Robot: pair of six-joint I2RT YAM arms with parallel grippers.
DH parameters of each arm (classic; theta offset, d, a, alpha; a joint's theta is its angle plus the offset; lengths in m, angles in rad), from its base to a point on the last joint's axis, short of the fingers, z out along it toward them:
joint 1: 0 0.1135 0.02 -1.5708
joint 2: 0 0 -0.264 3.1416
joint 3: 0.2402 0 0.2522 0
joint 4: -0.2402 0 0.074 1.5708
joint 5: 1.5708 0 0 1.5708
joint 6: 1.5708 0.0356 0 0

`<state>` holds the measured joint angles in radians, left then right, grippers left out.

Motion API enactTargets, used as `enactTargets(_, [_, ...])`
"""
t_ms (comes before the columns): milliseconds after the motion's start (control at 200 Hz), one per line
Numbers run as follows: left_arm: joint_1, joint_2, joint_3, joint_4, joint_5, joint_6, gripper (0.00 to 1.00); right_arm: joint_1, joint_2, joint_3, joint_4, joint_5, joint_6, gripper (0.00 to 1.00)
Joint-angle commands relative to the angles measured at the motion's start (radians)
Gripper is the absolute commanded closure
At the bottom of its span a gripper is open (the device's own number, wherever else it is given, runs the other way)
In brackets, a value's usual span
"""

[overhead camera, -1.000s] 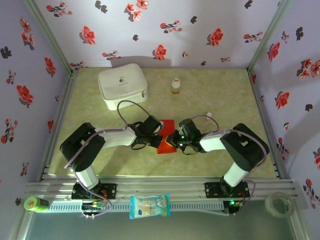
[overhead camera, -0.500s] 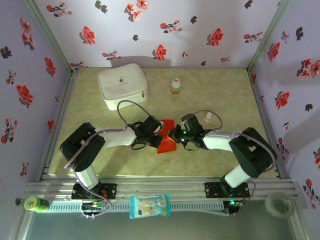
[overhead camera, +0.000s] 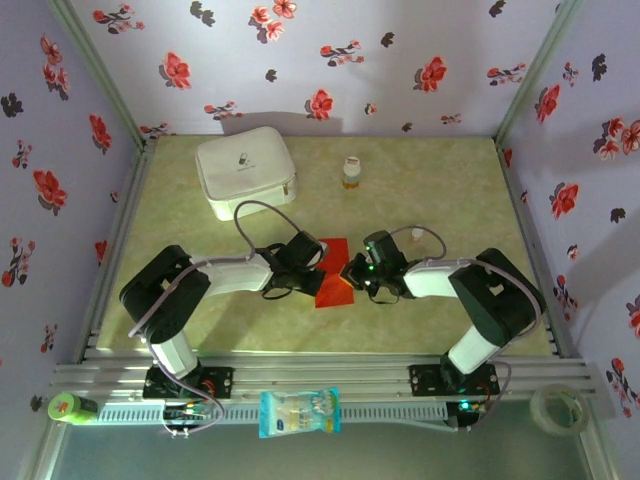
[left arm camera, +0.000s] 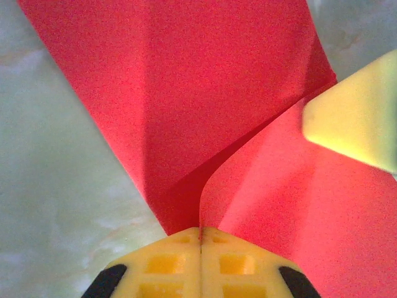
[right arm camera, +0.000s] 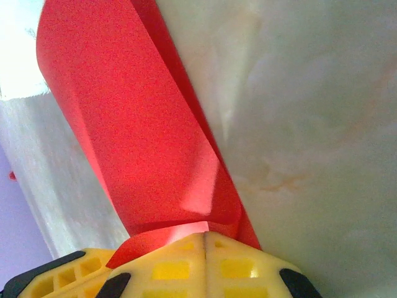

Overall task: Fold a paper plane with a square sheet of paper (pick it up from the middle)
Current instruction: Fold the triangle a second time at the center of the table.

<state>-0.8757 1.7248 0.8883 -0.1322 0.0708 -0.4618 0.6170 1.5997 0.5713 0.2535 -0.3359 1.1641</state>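
Pinching together with no gap between its yellow pads, the left gripper [left arm camera: 200, 232] has hold of the red sheet of paper [left arm camera: 205, 93] at a point where two layers meet, and a curled flap rises from the seam of the jaws. A pale yellow pad tip [left arm camera: 356, 118] comes in from the right edge of the left wrist view, over the paper; whether it touches cannot be told. The right gripper [right arm camera: 205, 234] is likewise fully closed, and it clamps a bent edge of the same sheet [right arm camera: 124, 124], which runs away from the jaws as a long, partly folded strip above the pale marbled table [right arm camera: 310, 124]. From above, the two grippers [overhead camera: 314, 258] [overhead camera: 352, 272] face each other across the sheet [overhead camera: 335, 287], which sits between them at the middle of the table [overhead camera: 440, 180], with both arms stretched low and inward. Well behind stand a white zip case [overhead camera: 245, 172] and a small bottle [overhead camera: 350, 172]. A blue-and-white snack packet [overhead camera: 299, 412] lies on the near rail between the arm bases.
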Motion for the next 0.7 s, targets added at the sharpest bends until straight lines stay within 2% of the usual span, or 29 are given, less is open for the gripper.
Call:
enactTargets(0, [0.006,0.013,-0.025,-0.054,-0.013,0.012,1.0,-0.012,-0.075,0.038,-0.133,0.055,-0.028,0.99])
enactTargets(120, [0.006,0.016,-0.022,-0.052,-0.014,0.012,1.0,-0.027,-0.08,0.076,-0.171,0.043,-0.068,0.99])
enactTargets(320, [0.006,0.016,-0.026,-0.047,-0.013,0.011,1.0,-0.037,0.009,0.07,-0.103,0.004,-0.049,1.0])
enactTargets(515, [0.005,0.012,-0.027,-0.049,-0.011,0.011,1.0,-0.045,0.037,0.033,-0.134,0.097,-0.031,1.0])
enactTargets(695, [0.006,0.009,-0.032,-0.052,-0.009,0.014,1.0,-0.054,-0.038,0.035,-0.199,0.173,-0.055,1.0])
